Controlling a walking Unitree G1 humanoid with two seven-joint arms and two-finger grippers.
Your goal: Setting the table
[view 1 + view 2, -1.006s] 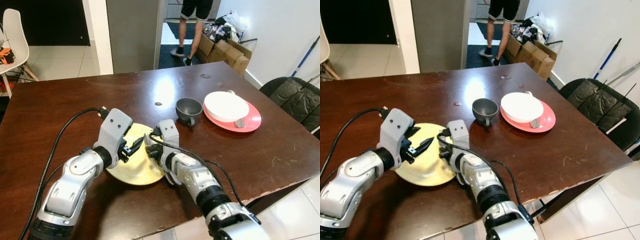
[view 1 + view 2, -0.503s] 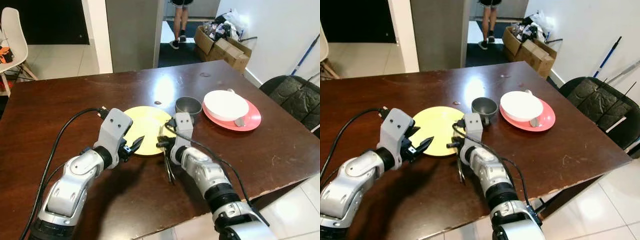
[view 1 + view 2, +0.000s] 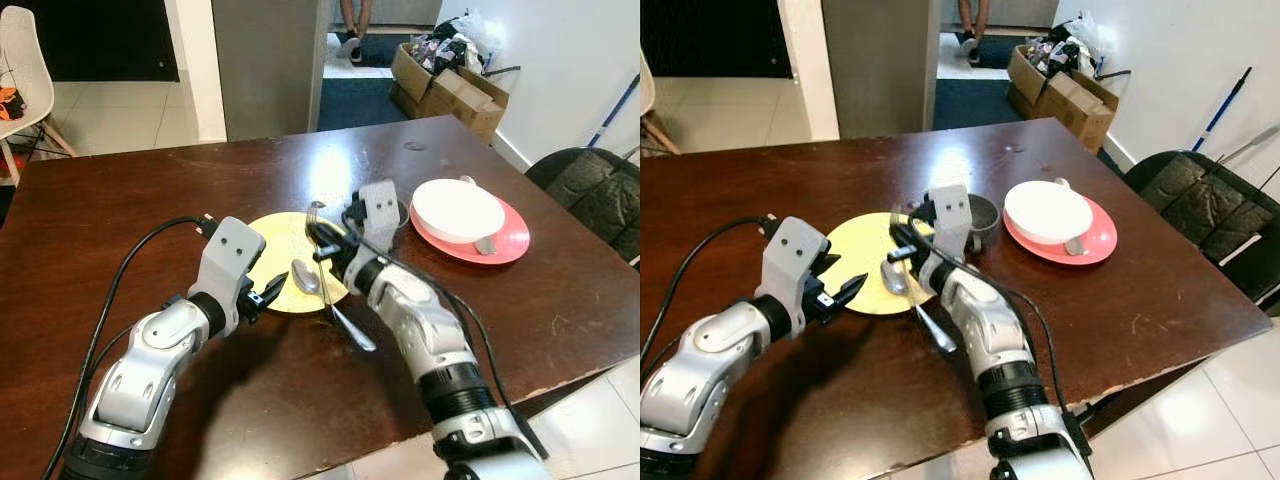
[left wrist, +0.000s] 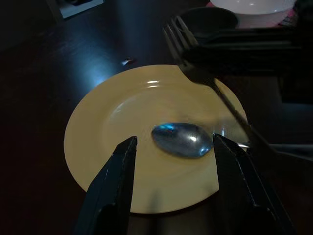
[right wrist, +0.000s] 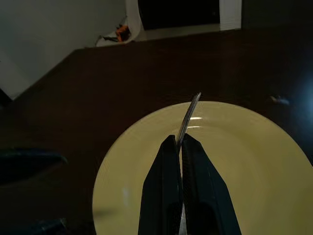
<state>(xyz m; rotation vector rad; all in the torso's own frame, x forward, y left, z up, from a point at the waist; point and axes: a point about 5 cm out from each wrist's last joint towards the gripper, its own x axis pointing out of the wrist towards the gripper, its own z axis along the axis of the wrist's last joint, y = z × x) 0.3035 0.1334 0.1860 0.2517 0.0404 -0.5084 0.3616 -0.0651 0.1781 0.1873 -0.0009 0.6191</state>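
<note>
So I've got one fork (image 3: pixel 318 222) pinched tight between the fingers of my right gripper (image 3: pixel 326 243), held up over the far right part of the one yellow plate (image 3: pixel 272 243), tines pointing away from me. In the right wrist view the two black fingers are pressed together with the fork sticking out edge-on between them.

One spoon (image 3: pixel 322 296) lies with its bowl on the near right part of the plate, and its handle runs off the rim onto the dark wood table (image 3: pixel 120 210) toward my right.

My left gripper (image 3: pixel 270 293) hovers just off the near left edge of the plate, fingers spread apart with nothing in them; the left wrist view looks between them at the spoon bowl.

Further right: one dark grey cup (image 3: pixel 983 212) just past the yellow plate, mostly behind my right wrist, then one white bowl (image 3: pixel 458 208) sitting on one pink plate (image 3: pixel 512 240). So two plates, one bowl, one cup, one fork, one spoon, plus more cutlery on the pink plate, partly under the bowl.
</note>
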